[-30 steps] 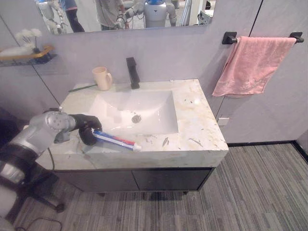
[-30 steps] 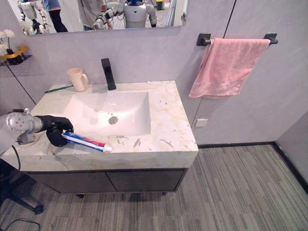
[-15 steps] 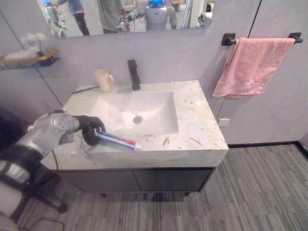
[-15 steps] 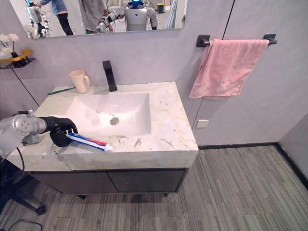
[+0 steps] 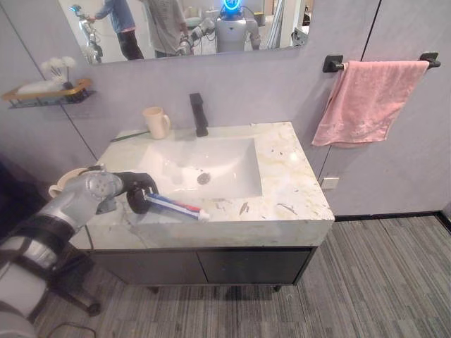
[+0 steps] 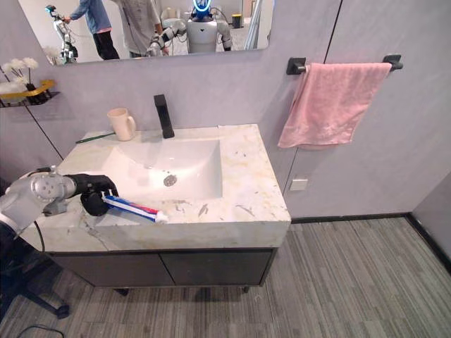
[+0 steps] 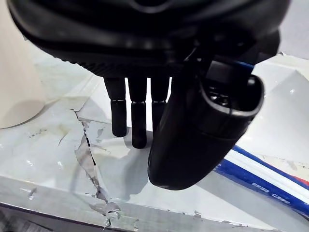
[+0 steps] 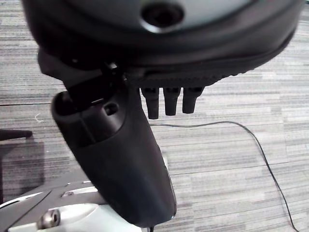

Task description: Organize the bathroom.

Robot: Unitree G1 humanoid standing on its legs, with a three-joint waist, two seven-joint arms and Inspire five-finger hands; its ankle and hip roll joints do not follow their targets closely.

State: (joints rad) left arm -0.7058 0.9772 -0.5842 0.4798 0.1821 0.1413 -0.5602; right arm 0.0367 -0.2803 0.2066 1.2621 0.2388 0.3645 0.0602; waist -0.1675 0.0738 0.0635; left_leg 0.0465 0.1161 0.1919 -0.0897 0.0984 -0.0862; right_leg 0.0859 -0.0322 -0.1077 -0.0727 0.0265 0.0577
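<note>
A blue, red and white toothpaste tube (image 5: 176,206) lies flat on the marble counter (image 5: 296,190), along the front edge, in front of the left part of the sink basin (image 5: 232,151). My left hand (image 5: 137,197) rests at the tube's left end. Its fingers (image 7: 137,121) slant down toward the counter, and the thumb (image 7: 203,130) sits against the tube (image 7: 270,181) without closing on it. A cream cup (image 5: 156,122) stands at the back left, with a green toothbrush (image 5: 127,134) lying beside it. My right hand (image 8: 120,159) hangs over the striped floor with relaxed fingers.
A black faucet (image 5: 199,115) rises behind the basin. A pink towel (image 5: 366,98) hangs on a bar on the right wall. A small wall shelf (image 5: 46,95) with flowers is at the far left. People are reflected in the mirror.
The camera has shifted, so the whole scene sits a little further right. My left hand and the tube keep their places on the counter.
</note>
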